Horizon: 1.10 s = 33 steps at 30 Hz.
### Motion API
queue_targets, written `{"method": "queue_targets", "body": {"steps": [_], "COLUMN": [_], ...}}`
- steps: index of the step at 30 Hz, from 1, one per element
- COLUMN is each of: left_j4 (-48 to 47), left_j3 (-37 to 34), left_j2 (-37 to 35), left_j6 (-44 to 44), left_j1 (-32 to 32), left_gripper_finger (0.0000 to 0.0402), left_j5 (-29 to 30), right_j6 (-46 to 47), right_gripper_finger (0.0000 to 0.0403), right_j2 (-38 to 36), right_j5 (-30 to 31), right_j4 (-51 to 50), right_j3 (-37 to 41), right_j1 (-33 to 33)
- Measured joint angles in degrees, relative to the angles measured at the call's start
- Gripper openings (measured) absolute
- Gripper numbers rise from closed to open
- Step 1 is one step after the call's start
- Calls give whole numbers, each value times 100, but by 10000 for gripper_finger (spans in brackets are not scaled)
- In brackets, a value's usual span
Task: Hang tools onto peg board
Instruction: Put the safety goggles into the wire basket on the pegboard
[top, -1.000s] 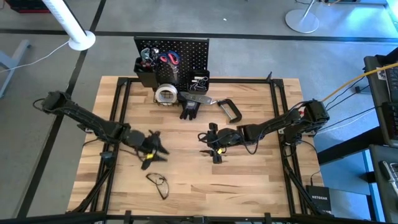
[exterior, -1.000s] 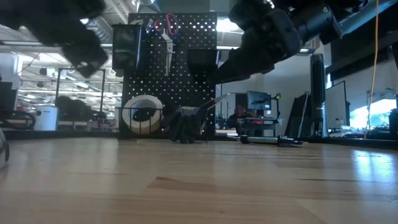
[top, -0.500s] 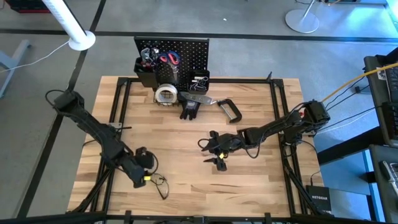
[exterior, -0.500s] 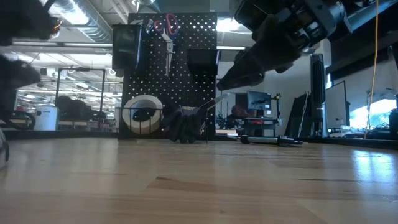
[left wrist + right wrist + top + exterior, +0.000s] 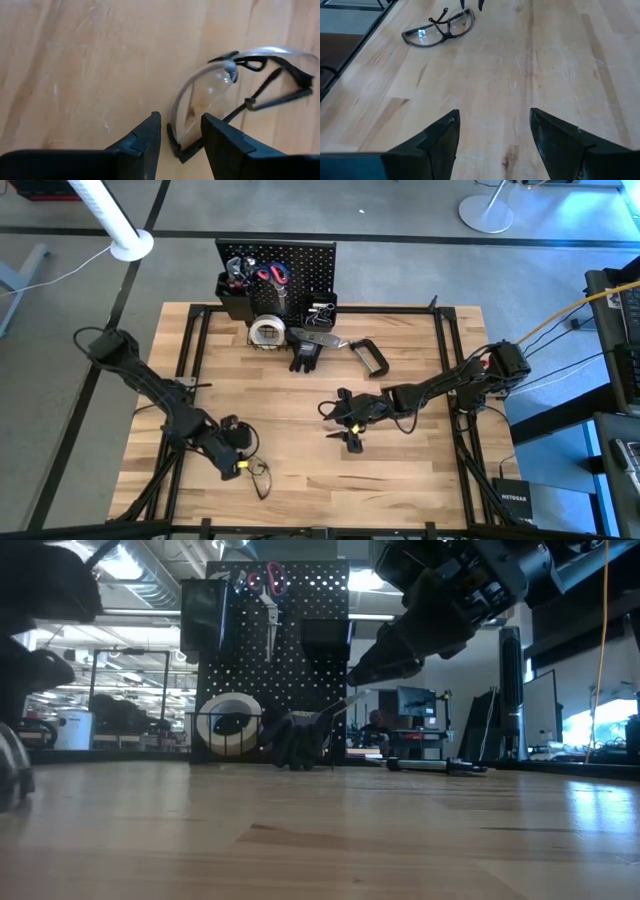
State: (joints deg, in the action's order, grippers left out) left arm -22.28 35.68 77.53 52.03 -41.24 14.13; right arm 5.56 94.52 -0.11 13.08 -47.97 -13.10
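Clear safety glasses point(image 5: 259, 479) lie on the wooden table near its front left; they also show in the right wrist view point(image 5: 440, 27). My left gripper point(image 5: 243, 466) is low over them, open by a narrow gap, with one end of the glasses point(image 5: 178, 145) between its fingers. My right gripper point(image 5: 350, 438) is open and empty above the table's middle. The black peg board point(image 5: 290, 260) stands at the far edge with red-handled tools point(image 5: 272, 275) hanging on it. A tape roll point(image 5: 266, 332), black gloves point(image 5: 305, 356), a silver level bar point(image 5: 322, 338) and a black C-clamp point(image 5: 370, 358) lie in front of it. My left gripper comes from above with its fingers point(image 5: 150, 132) on either side of the glasses' lens end, where the temple arm joins point(image 5: 176, 148). I cannot tell whether the fingers touch it. The glasses lie flat on the table.
Bare wooden tabletop point(image 5: 400, 480) lies between and in front of the two arms. Black frame rails point(image 5: 190, 360) run along the table's left and right sides. Black bins point(image 5: 236, 298) hang on the peg board.
My left gripper has gone from the table's middle left toward the near edge and down to the glasses, and now stands around one end of them. My right gripper has shifted a little toward the near edge. The glasses have stayed where they were.
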Motion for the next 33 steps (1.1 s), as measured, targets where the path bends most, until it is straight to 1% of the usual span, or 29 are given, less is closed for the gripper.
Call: {"method": "queue_targets", "body": {"steps": [5,8,10,15,16,21,25,28,33], "left_j4": [60,58,33,46,58,65,-20,-146,-273], "left_j3": [-2,-2,-2,-2,-2,-2,55,240,480], "left_j2": [121,121,121,121,121,107,-131,-409,-797], "left_j6": [58,11,-67,-349,-411,-427,-422,-552,-761], "left_j1": [176,241,294,465,496,631,703,813,1186], "left_gripper_finger": [127,113,91,16,8,3,2,1,1], "left_j5": [-59,-61,-75,-148,-149,-149,-116,190,1350], "right_j6": [0,-2,-2,-2,-2,98,448,474,472], "right_gripper_finger": [241,241,241,241,241,241,241,241,241], "right_j2": [0,0,0,0,0,-32,-378,-658,-934], "right_j5": [59,62,67,81,86,93,68,190,565], "right_j4": [-6,-4,-7,-7,-7,-101,-686,-1320,-1631], "right_j3": [0,0,0,0,0,0,-1,-2,-2], "right_j1": [-1,0,0,-1,-1,-2,-7,-7,-117]}}
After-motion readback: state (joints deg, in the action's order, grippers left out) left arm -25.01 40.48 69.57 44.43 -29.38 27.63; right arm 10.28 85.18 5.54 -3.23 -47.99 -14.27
